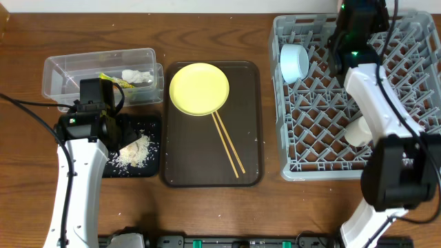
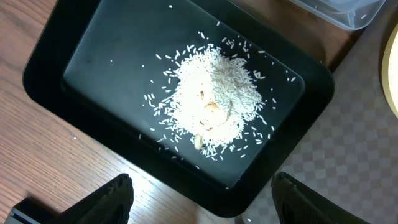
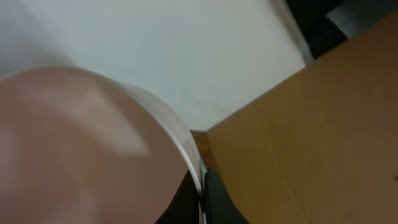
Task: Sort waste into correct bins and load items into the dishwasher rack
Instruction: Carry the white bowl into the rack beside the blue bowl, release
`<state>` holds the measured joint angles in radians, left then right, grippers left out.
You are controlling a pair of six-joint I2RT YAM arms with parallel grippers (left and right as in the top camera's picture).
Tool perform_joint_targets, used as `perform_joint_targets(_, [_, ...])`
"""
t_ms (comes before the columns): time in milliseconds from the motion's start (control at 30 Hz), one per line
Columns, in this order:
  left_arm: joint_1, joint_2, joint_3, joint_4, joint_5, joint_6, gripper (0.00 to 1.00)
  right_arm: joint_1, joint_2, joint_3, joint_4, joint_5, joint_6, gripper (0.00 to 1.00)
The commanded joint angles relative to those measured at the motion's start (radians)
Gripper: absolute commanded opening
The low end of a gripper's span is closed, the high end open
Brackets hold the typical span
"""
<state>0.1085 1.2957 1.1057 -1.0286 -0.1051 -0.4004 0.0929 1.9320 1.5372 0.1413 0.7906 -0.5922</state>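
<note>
two dark rounded fingertips [image 2: 118, 196] of my left gripper [image 2: 211, 199] stand wide apart with nothing between them, released, above the near rim of the shallow black tray [image 2: 93, 56], glossy and round-cornered. in its middle lies the rice [image 2: 211, 102], a loose matte white heap with stray grains scattered around it. my left arm reaches up the left side of the wooden table [image 1: 207, 213], wrist bent so the gripper looks straight down. just beyond the tray sits the clear plastic tub [image 1: 62, 72]; inside it the yellow-green snack wrapper [image 1: 111, 78] lies beside the crumpled white tissue [image 1: 138, 76].

my right gripper [image 3: 200, 199] is clenched on the thin rim of the white bowl [image 3: 81, 143], a dark finger on each side; the bowl's smooth curved wall fills the left of my wrist view, blurred. my right arm stretches from the near right corner across the grey lattice dishwasher rack [image 1: 310, 138] to its far edge. in the rack the light blue bowl [image 1: 295, 62] stands on its side at the far left, and the small pale cup [image 1: 357, 131] rests toward the right. between black tray and rack, the dark brown serving tray [image 1: 180, 158] holds the round yellow plate [image 1: 199, 88] and two thin wooden chopsticks [image 1: 227, 145], their far ends touching the plate's rim.
</note>
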Motion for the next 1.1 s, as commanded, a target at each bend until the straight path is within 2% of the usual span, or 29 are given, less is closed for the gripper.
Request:
perform_joint_targets(0, [0.004, -0.002, 0.000, -0.003, -0.011, -0.013, 0.74, -0.011, 0.052, 0.006, 0.039, 0.092, -0.035, 0.01])
perform_joint_targets(433, [0.004, -0.002, 0.000, -0.005, -0.011, -0.013, 0.74, 0.014, 0.175, 0.006, 0.049, 0.129, -0.011, 0.01])
perform_joint_targets(767, [0.004, -0.002, 0.000, -0.007, -0.011, -0.013, 0.74, 0.047, 0.195, 0.006, 0.013, 0.137, 0.041, 0.01])
perform_joint_targets(1067, [0.004, -0.002, 0.000, -0.010, -0.011, -0.013, 0.74, 0.077, 0.195, 0.006, -0.167, 0.138, 0.182, 0.01])
